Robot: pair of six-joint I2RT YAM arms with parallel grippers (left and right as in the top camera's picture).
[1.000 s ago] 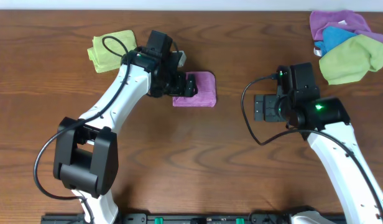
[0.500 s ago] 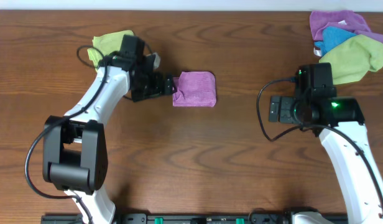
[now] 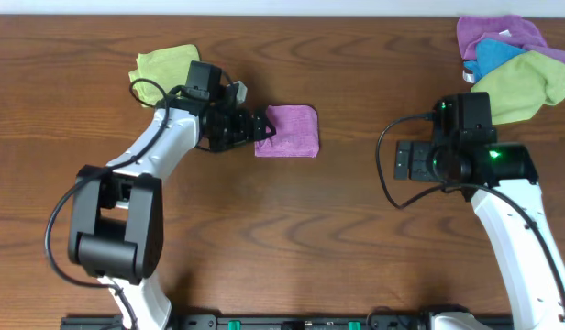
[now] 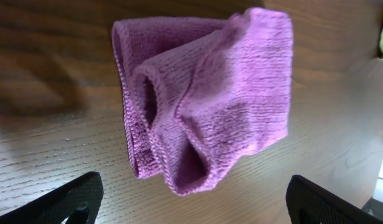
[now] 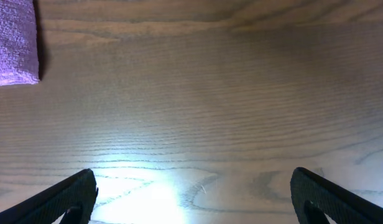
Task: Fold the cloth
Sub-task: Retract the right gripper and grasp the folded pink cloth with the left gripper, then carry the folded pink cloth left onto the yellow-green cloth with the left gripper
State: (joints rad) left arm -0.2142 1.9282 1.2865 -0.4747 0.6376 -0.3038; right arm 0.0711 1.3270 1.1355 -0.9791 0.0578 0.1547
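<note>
Wide-spread claw (image 5: 191, 190); cloth (image 5: 14, 43), seemingly folded, top-left

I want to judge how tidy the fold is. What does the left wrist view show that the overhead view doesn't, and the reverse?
Left wrist only: the cloth's layers edge-on, hems curling, loops gaping between them. Overhead only: the folded shape's outline, the right gripper open over bare table, a green cloth by the left arm. Both: the folded cloth on the wooden table, the left gripper open beside it, holding nothing.
</note>
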